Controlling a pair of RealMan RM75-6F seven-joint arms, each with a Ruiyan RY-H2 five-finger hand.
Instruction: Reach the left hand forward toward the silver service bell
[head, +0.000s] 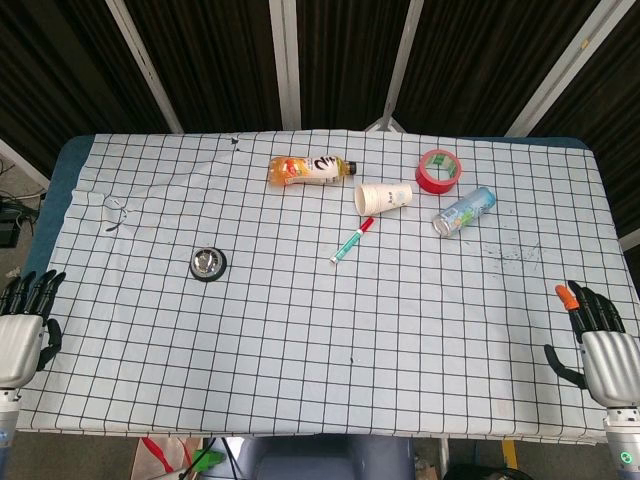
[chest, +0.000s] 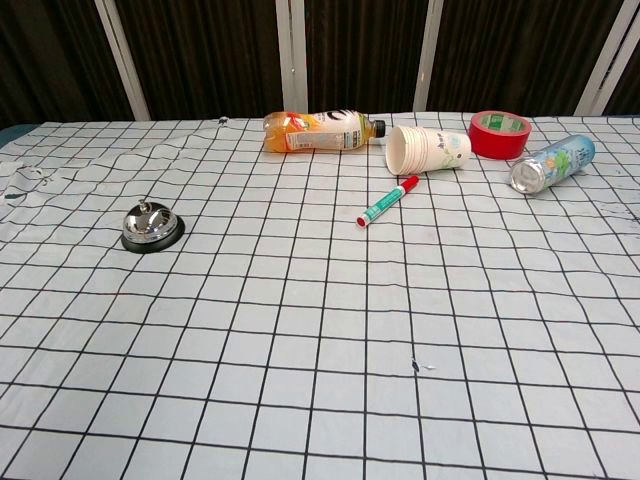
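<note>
The silver service bell (head: 208, 264) stands on its black base on the checked tablecloth, left of centre; the chest view shows the bell (chest: 151, 226) upright with its knob on top. My left hand (head: 25, 327) sits at the table's near left edge, fingers spread and pointing forward, holding nothing, well short and left of the bell. At the near right edge is my right hand (head: 597, 340), also spread and empty, with an orange tip on one finger. Neither hand shows in the chest view.
Towards the far side lie an orange juice bottle (head: 311, 170), a paper cup (head: 385, 197) on its side, a red tape roll (head: 439, 171), a tipped blue can (head: 464, 210) and a green-and-red marker (head: 352, 240). The checked cloth (head: 320, 340) covers the table.
</note>
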